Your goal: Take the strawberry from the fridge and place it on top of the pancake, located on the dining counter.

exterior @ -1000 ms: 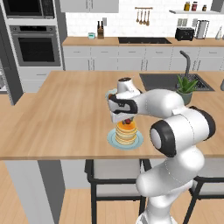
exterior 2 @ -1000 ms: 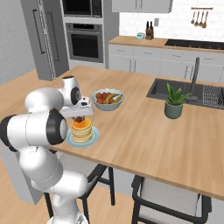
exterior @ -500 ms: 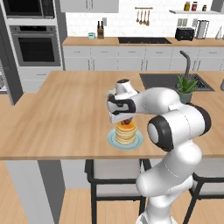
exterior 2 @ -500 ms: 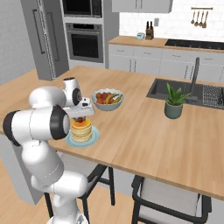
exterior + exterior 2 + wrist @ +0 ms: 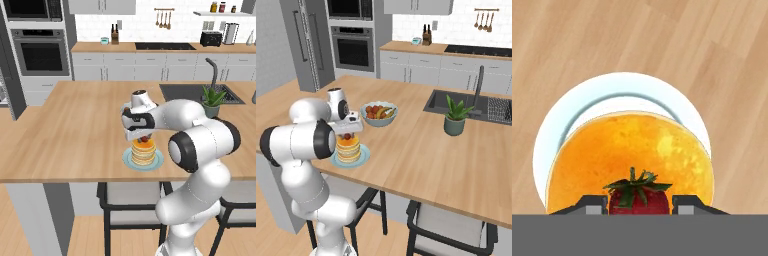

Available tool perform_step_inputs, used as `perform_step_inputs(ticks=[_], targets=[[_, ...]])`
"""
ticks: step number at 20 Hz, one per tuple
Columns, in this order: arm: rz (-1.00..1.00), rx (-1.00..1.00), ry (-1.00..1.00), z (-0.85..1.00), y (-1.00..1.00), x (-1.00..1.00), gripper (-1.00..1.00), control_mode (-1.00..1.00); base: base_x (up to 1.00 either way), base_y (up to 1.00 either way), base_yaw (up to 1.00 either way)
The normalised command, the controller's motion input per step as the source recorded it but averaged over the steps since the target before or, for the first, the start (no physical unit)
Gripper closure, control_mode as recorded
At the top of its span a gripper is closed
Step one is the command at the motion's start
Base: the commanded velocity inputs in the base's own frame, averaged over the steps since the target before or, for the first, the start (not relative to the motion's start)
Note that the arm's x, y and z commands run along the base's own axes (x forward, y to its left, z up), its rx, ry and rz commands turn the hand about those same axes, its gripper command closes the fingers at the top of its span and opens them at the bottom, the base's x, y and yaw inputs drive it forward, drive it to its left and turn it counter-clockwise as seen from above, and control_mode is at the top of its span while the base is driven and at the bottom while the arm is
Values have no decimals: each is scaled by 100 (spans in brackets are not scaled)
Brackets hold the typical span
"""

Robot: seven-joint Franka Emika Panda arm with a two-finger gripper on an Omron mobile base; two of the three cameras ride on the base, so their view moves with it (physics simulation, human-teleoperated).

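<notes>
Right at the bottom of the hand view, the two dark finger tips (image 5: pixel 594 205) stand on either side of the strawberry (image 5: pixel 639 197), each just beside its red flank; whether they press it or have let go cannot be told, since the grey band cuts off the contact lines. The gripper (image 5: pixel 639 207) looks straight down, with the berry's green cap pointing away from the camera over the syrupy orange top of the pancake (image 5: pixel 629 155). Whether the berry rests on the pancake or hangs just above it is unclear.

From the left base view, the gripper (image 5: pixel 143 137) sits directly over the pancake stack (image 5: pixel 143 152), the berry a small dark red spot (image 5: pixel 144 139) between hand and stack. The white arm folds back on itself: the forearm runs level from the hand to a bulky dark-jointed elbow, then drops toward the base. In the right base view, the gripper (image 5: pixel 347 135) hangs close above the stack (image 5: pixel 348 149), the berry (image 5: pixel 347 136) showing red under it, and the near edge of the pale blue plate (image 5: pixel 362 157) is in plain view.

The plate stands on the dining counter (image 5: pixel 421 160), near its front edge. A fruit bowl (image 5: pixel 379 114) lies just behind it, apart from the plate.
</notes>
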Motion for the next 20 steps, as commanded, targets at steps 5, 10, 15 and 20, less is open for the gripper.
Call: perform_step_inputs(ticks=[5, 10, 15, 20], targets=[[0, 0, 0, -5, 0, -6, -100, -100, 0, 0, 0], [-1, 0, 0, 27, 0, -13, -100, -100, 0, 0, 0], [-3, 0, -1, 49, 0, -23, -100, -100, 0, 0, 0], [-1, 0, -3, 16, -8, -19, -100, -100, 0, 0, 0]])
